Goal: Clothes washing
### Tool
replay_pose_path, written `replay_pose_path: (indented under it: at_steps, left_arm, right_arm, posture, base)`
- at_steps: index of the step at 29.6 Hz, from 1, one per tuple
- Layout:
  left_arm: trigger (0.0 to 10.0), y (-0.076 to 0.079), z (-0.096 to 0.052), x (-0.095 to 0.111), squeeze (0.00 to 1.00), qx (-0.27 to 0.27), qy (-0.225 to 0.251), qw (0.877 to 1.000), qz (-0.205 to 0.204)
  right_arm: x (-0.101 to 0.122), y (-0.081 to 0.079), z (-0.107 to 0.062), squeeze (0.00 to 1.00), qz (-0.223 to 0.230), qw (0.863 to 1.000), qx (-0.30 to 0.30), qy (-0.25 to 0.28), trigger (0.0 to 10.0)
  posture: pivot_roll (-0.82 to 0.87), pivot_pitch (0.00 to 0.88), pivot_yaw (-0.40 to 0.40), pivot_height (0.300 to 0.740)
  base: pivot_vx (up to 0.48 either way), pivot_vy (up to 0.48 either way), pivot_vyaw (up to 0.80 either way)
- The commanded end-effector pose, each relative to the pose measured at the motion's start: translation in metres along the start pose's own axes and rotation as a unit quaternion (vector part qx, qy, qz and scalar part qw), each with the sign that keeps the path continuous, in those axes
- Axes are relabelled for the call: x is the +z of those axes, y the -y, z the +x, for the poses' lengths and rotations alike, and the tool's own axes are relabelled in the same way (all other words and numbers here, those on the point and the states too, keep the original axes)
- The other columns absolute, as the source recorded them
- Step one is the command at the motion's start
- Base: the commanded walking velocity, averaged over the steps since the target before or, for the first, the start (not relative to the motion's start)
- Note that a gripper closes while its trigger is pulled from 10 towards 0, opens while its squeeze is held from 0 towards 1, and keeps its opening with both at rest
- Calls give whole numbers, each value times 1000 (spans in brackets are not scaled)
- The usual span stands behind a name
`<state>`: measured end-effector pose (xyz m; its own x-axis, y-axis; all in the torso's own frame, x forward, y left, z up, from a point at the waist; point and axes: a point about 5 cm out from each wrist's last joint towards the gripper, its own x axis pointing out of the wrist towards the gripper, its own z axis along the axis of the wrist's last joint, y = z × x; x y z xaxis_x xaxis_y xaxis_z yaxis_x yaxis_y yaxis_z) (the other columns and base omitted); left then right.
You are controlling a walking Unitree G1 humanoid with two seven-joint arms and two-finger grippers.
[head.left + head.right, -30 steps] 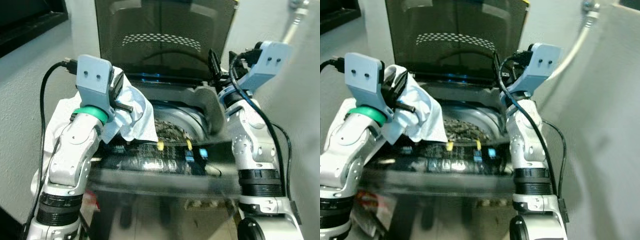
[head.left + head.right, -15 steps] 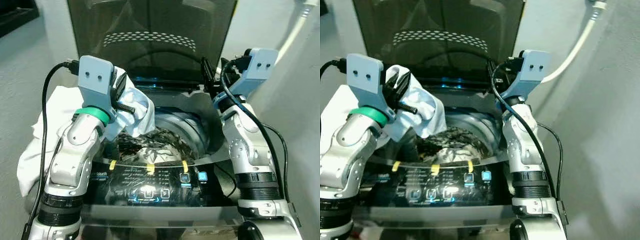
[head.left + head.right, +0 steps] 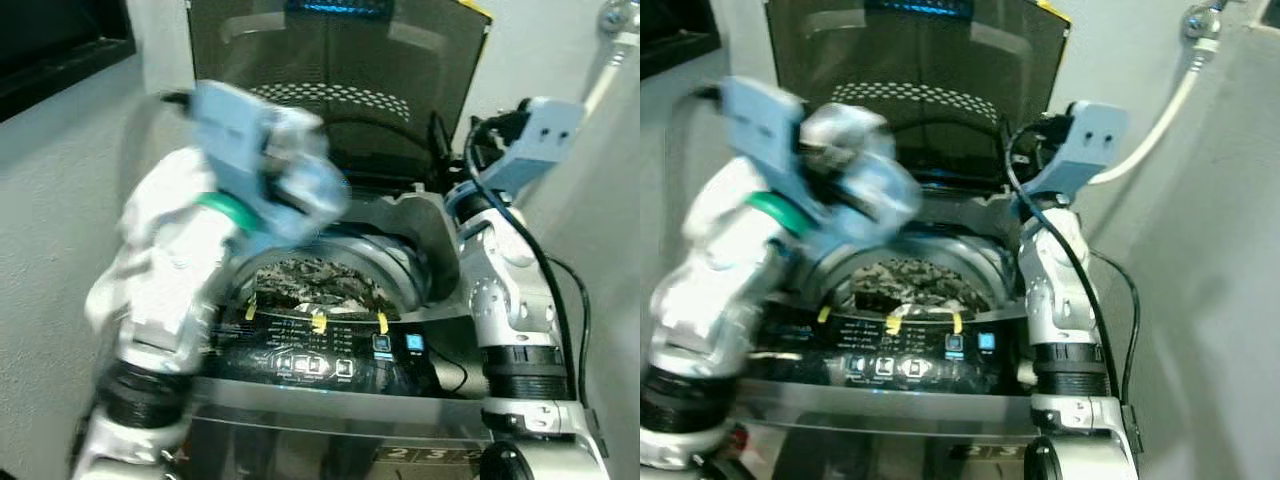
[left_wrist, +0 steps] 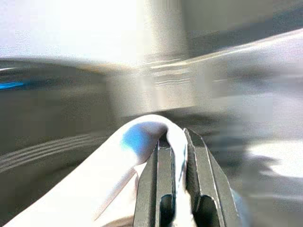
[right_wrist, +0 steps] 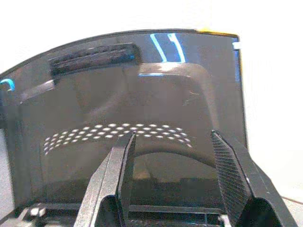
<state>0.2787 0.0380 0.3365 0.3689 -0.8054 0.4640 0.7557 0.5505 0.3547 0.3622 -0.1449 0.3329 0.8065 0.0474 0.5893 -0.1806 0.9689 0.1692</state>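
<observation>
The top-loading washer's drum (image 3: 318, 282) holds dark patterned laundry, and its dark lid (image 3: 340, 70) stands raised behind it. My left arm is motion-blurred above the drum's left side. A white cloth (image 3: 305, 190) hangs bunched at its end. In the left wrist view my left gripper (image 4: 177, 140) is shut on this white cloth (image 4: 94, 189), with a fold pinched between the fingers. My right gripper (image 5: 173, 142) is held up at the drum's right rear, its fingers (image 3: 437, 135) open and empty, facing the lid (image 5: 142, 94).
The lit control panel (image 3: 320, 362) runs along the washer's front edge. A white hose (image 3: 1168, 112) hangs down the wall at the upper right. Grey walls stand close on both sides of the machine.
My left arm has swung rightward over the drum with the white cloth and now blurs. The right arm holds its pose. The camera has shifted slightly.
</observation>
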Motion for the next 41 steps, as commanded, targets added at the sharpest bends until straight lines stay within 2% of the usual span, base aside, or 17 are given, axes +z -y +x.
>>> replay_pose_path:
  at_steps: [1,4,9,15,17,18,20,24,26,28,30,32,34,35,37,38,41]
  left_arm:
    - [10000,13,1,7,0,-56,16,998,-13]
    - [10000,29,1,7,0,-118,21,992,-41]
    - [10000,32,2,6,0,-134,17,990,-41]
    - [10000,-6,-4,-4,0,-30,-22,997,61]
    - [10000,-44,-12,-8,0,79,-70,981,165]
    - [10000,-44,-12,-8,0,79,-70,981,165]
    - [10000,-83,-27,-6,0,193,-137,937,257]
    - [10000,-110,-51,-7,0,258,-198,911,255]
    - [10000,-110,-51,-7,0,258,-198,911,255]
    - [10000,-97,-50,-16,0,201,-197,938,203]
    - [10000,-71,-45,-25,0,105,-180,973,101]
    - [10000,-64,-44,-26,0,81,-176,978,78]
    - [10000,-62,-47,-34,0,59,-216,972,77]
    - [10000,-62,-47,-34,0,59,-216,972,77]
    - [10000,-67,-51,-39,0,75,-242,964,85]
    - [10000,-67,-51,-39,0,75,-242,964,85]
    - [10000,-73,-55,-40,0,86,-256,959,88]
  right_arm:
    - [3,8,0,0,-6,1000,-15,5,10000]
    - [6,14,-1,0,-13,1000,-25,10,10000]
    - [7,21,-1,0,-19,999,-34,13,10000]
    - [9,25,-2,0,-21,999,-42,18,10000]
    - [11,24,-2,0,-15,999,-39,29,10000]
    - [11,24,-2,0,-15,999,-39,29,10000]
    - [16,22,-2,0,-8,999,-33,43,10000]
    - [17,20,-3,0,-1,999,-22,42,10000]
    - [17,20,-3,0,-1,999,-22,42,10000]
    - [14,20,-5,0,7,999,-13,31,10000]
    - [-3,14,-9,0,-34,997,57,-45,10000]
    - [-8,12,-11,0,-51,993,78,-71,10000]
    - [-26,8,-33,0,-76,959,210,-176,10000]
    - [-26,8,-33,0,-76,959,210,-176,10000]
    - [-28,3,-57,0,-57,921,315,-223,10000]
    - [-28,3,-57,0,-57,921,315,-223,10000]
    - [-19,-1,-89,0,-49,865,431,-251,10000]
  posture:
    - [50,50,15,740]
    - [51,54,17,740]
    - [54,58,30,740]
    - [61,63,31,740]
    - [66,66,36,740]
    - [66,66,36,740]
    - [69,72,52,740]
    - [78,75,58,740]
    - [78,75,58,740]
    - [85,77,65,740]
    - [86,76,67,740]
    - [86,76,67,740]
    - [88,76,70,740]
    - [88,76,70,740]
    - [86,74,69,740]
    - [86,74,69,740]
    - [83,68,70,740]
  base:
    - [0,0,0]
    - [0,0,0]
    - [0,0,0]
    - [0,0,0]
    - [0,0,0]
    - [0,0,0]
    - [0,0,0]
    - [0,0,0]
    - [0,0,0]
    - [0,0,0]
    - [0,0,0]
    - [0,0,0]
    - [0,0,0]
    - [0,0,0]
    - [0,0,0]
    - [0,0,0]
    - [0,0,0]
